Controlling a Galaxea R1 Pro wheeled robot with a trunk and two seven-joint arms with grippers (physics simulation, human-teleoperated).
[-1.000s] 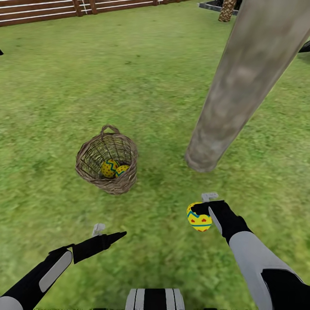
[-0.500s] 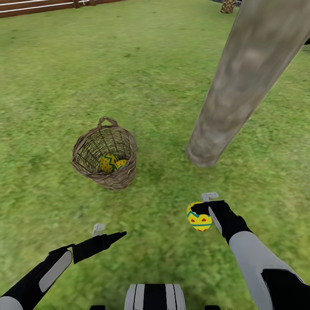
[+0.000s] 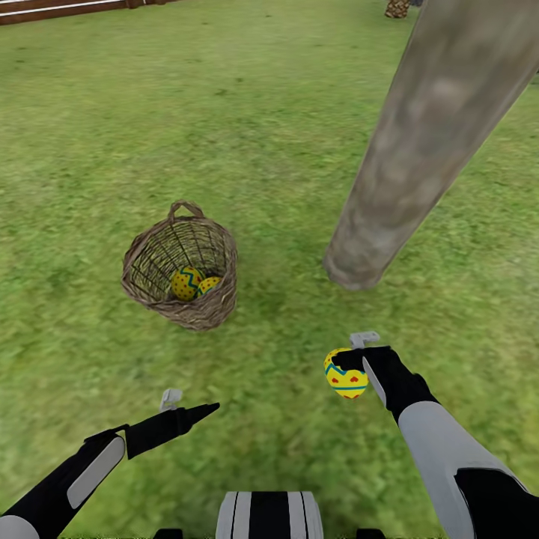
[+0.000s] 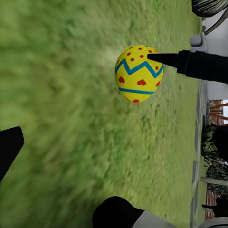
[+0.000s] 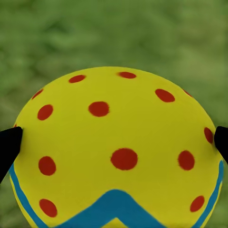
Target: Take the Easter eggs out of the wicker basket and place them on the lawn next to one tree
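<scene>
held egg: yellow Easter egg with red dots, blue zigzag and red hearts (image 3: 346, 376), lower right of centre in the head view, pinched from both sides by the black right gripper (image 3: 352, 367), up off the short mottled green lawn (image 3: 269, 150)
other eggs: two more yellow patterned eggs (image 3: 193, 284) sitting in the small round brown woven-twig basket (image 3: 217, 303), left of centre
left gripper: black left gripper (image 3: 196, 410), lower left, jaws apart, nothing in them
target: thick grey-brown bare tree trunk (image 3: 408, 161), base right of centre, just above the held egg in the frame
risk: probably rolling, round egg let go from height could bounce away from the trunk; thin grip only at the sides, so could slip early
room: open grass all round between basket and trunk, plenty of space to set down; brown slat fence (image 3: 60, 9) far off at upper left, no squeeze
</scene>
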